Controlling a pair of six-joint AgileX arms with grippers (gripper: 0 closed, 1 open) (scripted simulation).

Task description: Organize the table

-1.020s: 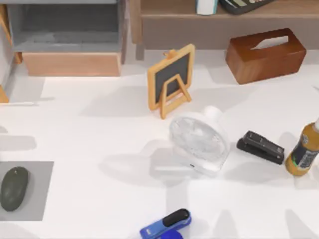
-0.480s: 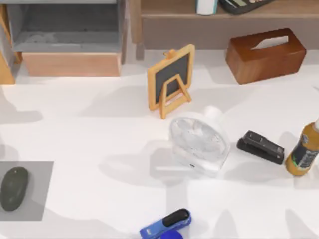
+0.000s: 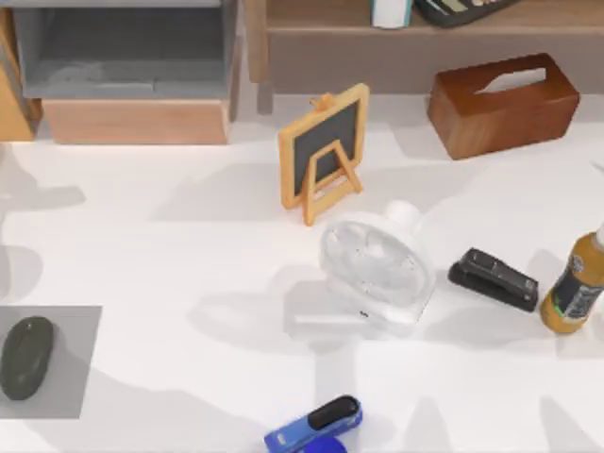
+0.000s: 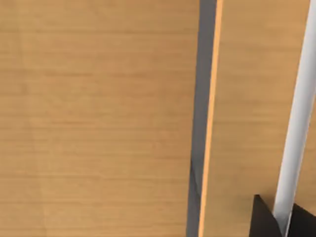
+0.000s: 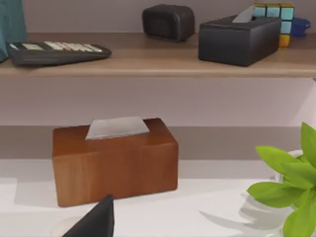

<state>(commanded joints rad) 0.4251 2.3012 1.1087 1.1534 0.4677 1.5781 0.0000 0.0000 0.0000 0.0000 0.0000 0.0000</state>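
The white table [image 3: 189, 245] holds a white desk fan [image 3: 376, 272] at its middle, with a small wooden-framed blackboard easel [image 3: 324, 151] behind it. A blue stapler [image 3: 316, 427] lies at the front edge. On the left, a dark mouse [image 3: 25, 357] rests on a grey mat [image 3: 80, 326]. To the right are a black stapler [image 3: 493, 278] and an orange bottle [image 3: 576, 288]. My left gripper [image 4: 284, 224] hangs close against a wooden panel [image 4: 98, 118]. My right gripper [image 5: 98, 222] faces the brown tissue box [image 5: 114, 160].
Along the back run a grey-and-wood cabinet [image 3: 132, 66] and a wooden shelf [image 3: 425, 38]. That shelf carries a calculator [image 5: 57, 52], a dark clock [image 5: 168, 22], a black tissue box [image 5: 239, 39] and a colour cube [image 5: 276, 17]. A green plant [image 5: 289, 192] stands beside the brown box.
The arm shadows on the table's left side have shifted. The wooden piece at the top view's upper left edge shows broader. The objects on the table have not moved.
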